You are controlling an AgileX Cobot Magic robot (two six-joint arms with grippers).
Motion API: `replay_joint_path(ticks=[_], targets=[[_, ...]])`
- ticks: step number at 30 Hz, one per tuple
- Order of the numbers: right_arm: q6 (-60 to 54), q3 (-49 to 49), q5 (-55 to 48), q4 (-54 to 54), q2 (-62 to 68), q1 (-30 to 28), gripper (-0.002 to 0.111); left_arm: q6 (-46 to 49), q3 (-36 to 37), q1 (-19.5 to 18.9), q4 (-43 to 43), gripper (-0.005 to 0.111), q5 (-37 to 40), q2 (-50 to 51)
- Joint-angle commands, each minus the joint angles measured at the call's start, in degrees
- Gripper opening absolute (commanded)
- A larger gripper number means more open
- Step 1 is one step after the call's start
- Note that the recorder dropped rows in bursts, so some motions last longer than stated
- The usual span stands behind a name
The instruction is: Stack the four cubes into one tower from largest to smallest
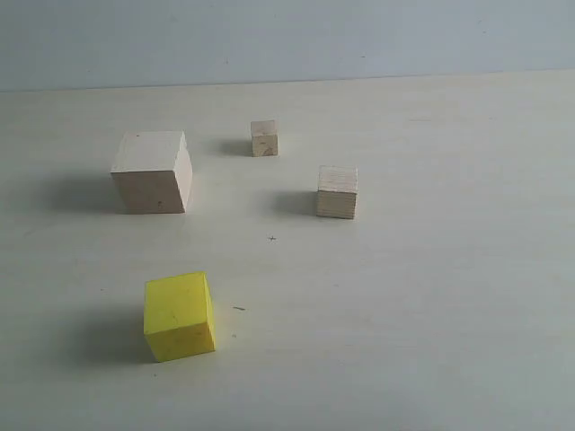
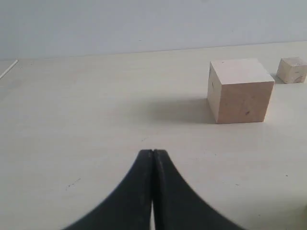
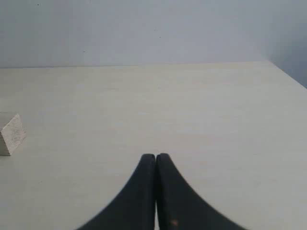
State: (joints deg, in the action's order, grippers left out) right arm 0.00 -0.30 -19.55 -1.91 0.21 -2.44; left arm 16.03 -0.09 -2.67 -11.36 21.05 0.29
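Note:
Four cubes stand apart on the pale table point(image 1: 431, 296). The large pale wood cube point(image 1: 152, 171) is at the left, also in the left wrist view point(image 2: 240, 91). The yellow cube point(image 1: 179, 316) sits near the front left. The medium layered-edge wood cube point(image 1: 337, 191) is right of centre; a corner of a pale layered cube point(image 3: 10, 133) shows in the right wrist view. The smallest wood cube point(image 1: 264, 138) is furthest back, also seen as point(image 2: 292, 70). My left gripper point(image 2: 153, 152) and right gripper point(image 3: 156, 156) are both shut on nothing, well short of any cube. Neither arm shows in the exterior view.
A plain grey wall point(image 1: 287, 36) runs behind the table. The table's edge point(image 3: 288, 74) slants past in the right wrist view. A small dark mark point(image 1: 272, 239) lies between the cubes.

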Motion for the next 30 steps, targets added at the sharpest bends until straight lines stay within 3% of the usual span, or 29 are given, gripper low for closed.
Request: replay_joint_path(ticks=[1, 4, 9, 11, 19, 22, 30], targets=[[0.0, 0.3, 0.4, 0.0, -0.2, -0.3, 0.000, 0.0, 0.1, -0.2, 0.0, 0.000, -0.2, -0.3], [0.0, 0.3, 0.4, 0.0, -0.2, -0.3, 0.000, 0.0, 0.1, -0.2, 0.0, 0.000, -1.3, -0.3], [0.0, 0.3, 0.4, 0.0, -0.2, -0.3, 0.000, 0.0, 0.1, -0.2, -6.6, 0.000, -16.9, -0.3], [0.0, 0.3, 0.4, 0.0, -0.2, -0.3, 0.000, 0.0, 0.1, -0.2, -7.0, 0.000, -19.5, -0.3], [0.0, 0.3, 0.4, 0.0, -0.2, -0.3, 0.000, 0.0, 0.1, -0.2, -7.0, 0.000, -20.3, -0.3], [0.0, 0.3, 0.4, 0.0, -0.2, -0.3, 0.000, -0.2, 0.1, -0.2, -8.8, 0.000, -24.1, -0.3], [0.0, 0.3, 0.4, 0.0, -0.2, -0.3, 0.000, -1.3, -14.3, -0.2, -10.2, 0.000, -23.5, 4.0]])
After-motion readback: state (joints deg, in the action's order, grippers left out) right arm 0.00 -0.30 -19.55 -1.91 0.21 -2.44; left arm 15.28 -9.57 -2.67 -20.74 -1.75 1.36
